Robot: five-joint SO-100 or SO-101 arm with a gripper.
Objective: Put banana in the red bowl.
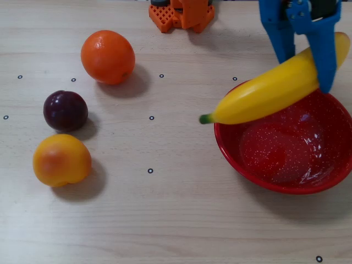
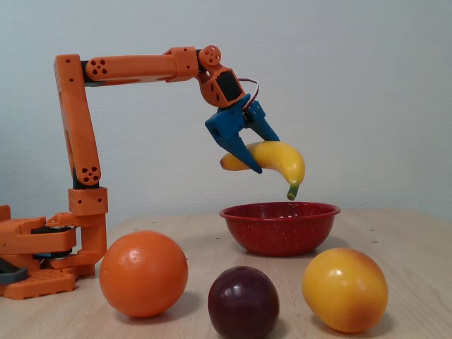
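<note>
My blue gripper [image 1: 308,66] is shut on the banana [image 1: 269,93] and holds it in the air above the red bowl [image 1: 231,151]. In the fixed view the gripper [image 2: 258,152] clamps the banana [image 2: 279,157] near its reddish end. The green stem tip points down toward the bowl [image 2: 279,229], a short way above its rim. In the overhead view the banana lies across the bowl's upper left rim, stem end sticking out to the left. The bowl holds nothing.
An orange [image 1: 108,56], a dark plum [image 1: 65,110] and a yellow-orange round fruit [image 1: 61,160] sit on the wooden table at the left. The orange arm base [image 1: 181,14] stands at the back edge. In the fixed view these fruits stand in front.
</note>
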